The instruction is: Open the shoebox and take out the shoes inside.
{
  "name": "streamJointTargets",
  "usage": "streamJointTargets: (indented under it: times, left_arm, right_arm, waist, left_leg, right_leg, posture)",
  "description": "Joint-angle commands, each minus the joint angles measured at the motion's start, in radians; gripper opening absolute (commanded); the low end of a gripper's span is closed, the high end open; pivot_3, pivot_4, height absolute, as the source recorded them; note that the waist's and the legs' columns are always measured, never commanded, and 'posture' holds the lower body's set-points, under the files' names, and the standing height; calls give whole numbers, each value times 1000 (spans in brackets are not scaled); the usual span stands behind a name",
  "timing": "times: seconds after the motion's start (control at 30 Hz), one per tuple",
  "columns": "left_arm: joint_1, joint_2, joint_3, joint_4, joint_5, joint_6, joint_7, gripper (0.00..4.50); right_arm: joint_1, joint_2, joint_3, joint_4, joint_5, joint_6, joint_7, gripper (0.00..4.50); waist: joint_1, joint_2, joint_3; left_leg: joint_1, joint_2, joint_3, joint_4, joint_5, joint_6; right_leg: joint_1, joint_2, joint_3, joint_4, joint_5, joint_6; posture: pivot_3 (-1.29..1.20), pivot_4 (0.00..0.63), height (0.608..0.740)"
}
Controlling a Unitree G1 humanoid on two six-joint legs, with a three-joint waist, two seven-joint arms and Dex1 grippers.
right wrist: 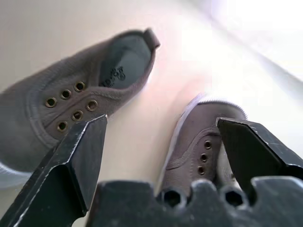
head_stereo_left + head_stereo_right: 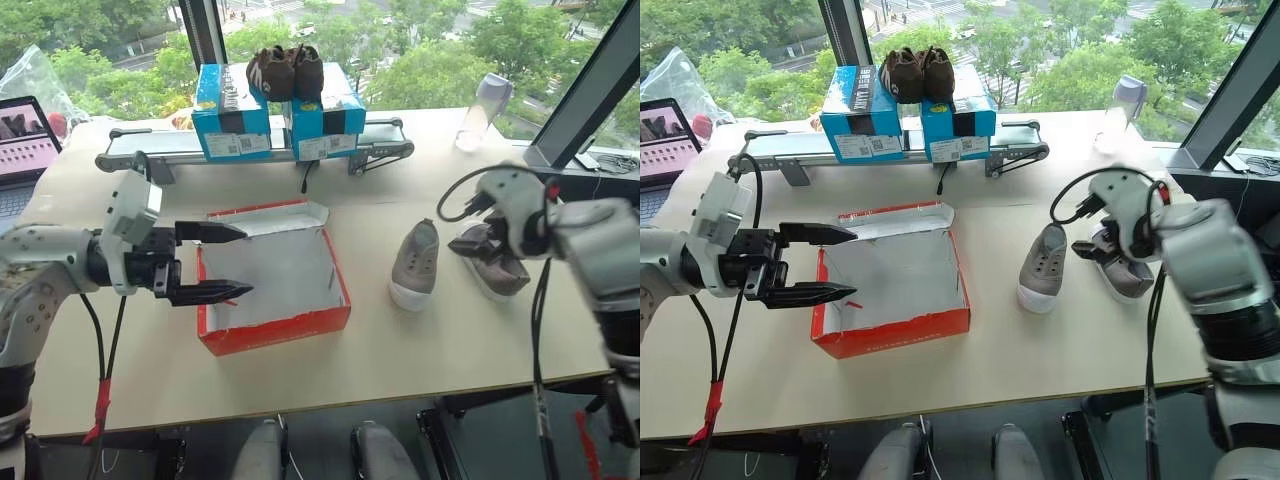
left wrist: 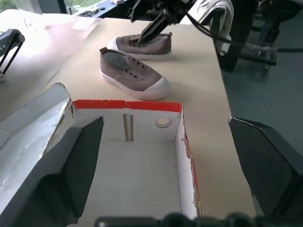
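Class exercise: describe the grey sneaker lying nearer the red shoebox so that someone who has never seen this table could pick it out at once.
Start at the open red shoebox on the pale table. To its right lie two grey sneakers; take the nearer sneaker, lying free between the box and the right gripper. Unlike the other sneaker, under that gripper, it lies clear of the robot.

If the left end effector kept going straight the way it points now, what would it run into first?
Probably the far end wall of the open shoebox, since the open left end effector points across its empty inside. If it cleared that wall, the nearer of the shoes lies beyond. Depth is hard to judge.
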Motion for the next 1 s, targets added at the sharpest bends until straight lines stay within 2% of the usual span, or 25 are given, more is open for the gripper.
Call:
streamJointTargets:
  times: [0.03, 0.1, 0.2, 0.33, 0.4, 0.43, 0.5, 0.53, 0.63, 0.83, 0.9, 1.0]
  left_arm:
    - [4, -34, 46, -48, -32, 27, 92, 4500]
    - [25, -70, 73, -70, -65, 57, 161, 4500]
    - [90, -93, 127, -112, -112, 95, 215, 4500]
    - [181, -169, 207, -78, -39, 33, 350, 4500]
    - [178, -222, 257, -33, -13, -3, 444, 4500]
    - [181, -250, 275, -9, 44, -56, 502, 4500]
    - [182, -288, 298, 22, 118, -126, 582, 4500]
    - [193, -320, 322, 35, 165, -144, 671, 4500]
    - [276, -412, 355, 1, 283, -201, 839, 4500]
    - [544, -612, 206, -171, 458, -261, 985, 4500]
    - [629, -674, 152, -203, 536, -305, 1032, 4500]
    - [702, -741, 76, -225, 629, -326, 1098, 4500]
  right_arm:
    - [-8, 49, -109, -109, 136, -3, 67, 4363]
    - [65, 113, -202, -211, 234, -56, 107, 4363]
    - [180, 215, -379, -342, 402, -25, 141, 4363]
    - [318, 372, -523, -360, 394, -133, -21, 4363]
    - [410, 385, -489, -351, 272, -279, -115, 4363]
    - [444, 448, -510, -317, 235, -368, -185, 4363]
    - [485, 539, -543, -273, 212, -495, -264, 4363]
    - [518, 577, -559, -258, 196, -530, -309, 4363]
    - [635, 649, -565, -255, 158, -617, -383, 4363]
    - [854, 751, -489, -257, 80, -798, -460, 4363]
    - [908, 789, -460, -266, 67, -831, -489, 4363]
    - [955, 829, -399, -277, 41, -876, -518, 4363]
  waist:
    - [-1, 0, 0]
    - [-3, 0, 0]
    - [3, -2, -1]
    - [11, -3, -2]
    - [23, -5, -3]
    - [27, -5, -3]
    - [28, -6, -4]
    - [28, -6, -4]
    - [28, -6, -4]
    - [27, -6, -6]
    - [26, -6, -7]
    - [24, -6, -7]
  left_leg:
    - [0, 0, 0, 0, 0, 0]
    - [0, 1, 0, 1, 0, 0]
    - [0, 1, -2, 1, -1, 1]
    - [0, -1, -3, 3, -1, 1]
    - [1, -1, -3, 4, -1, 1]
    - [2, -1, -3, 4, -1, 1]
    - [4, 1, -1, 5, 0, 2]
    - [8, 2, 0, 5, 0, 2]
    - [15, 4, 3, 3, 0, 1]
    - [14, 5, 5, -5, 0, 2]
    - [14, 7, 5, -6, -5, -6]
    - [15, 10, 7, -5, -6, -7]
  right_leg:
    - [0, 0, 0, 0, 0, 0]
    - [0, 0, 0, 0, 0, 0]
    - [1, 1, 0, 2, 0, 0]
    - [2, -2, 0, 4, 1, 1]
    - [3, -1, -1, 4, 1, 1]
    - [4, -1, -1, 4, 1, 1]
    - [6, -1, -2, 3, 1, 1]
    - [10, -1, -2, 2, 2, 1]
    - [17, -1, -2, -2, 2, 2]
    - [16, -2, 1, -10, 4, 0]
    - [16, -2, 2, -10, 4, 0]
    - [16, -1, 2, -10, 4, -3]
  posture:
    - [0, 150, 740]
    - [0, 150, 740]
    - [0, 150, 740]
    - [0, 150, 740]
    - [0, 150, 740]
    - [0, 150, 740]
    - [0, 150, 740]
    - [0, 150, 740]
    - [0, 150, 740]
    - [0, 150, 740]
    - [0, 150, 740]
    - [0, 150, 740]
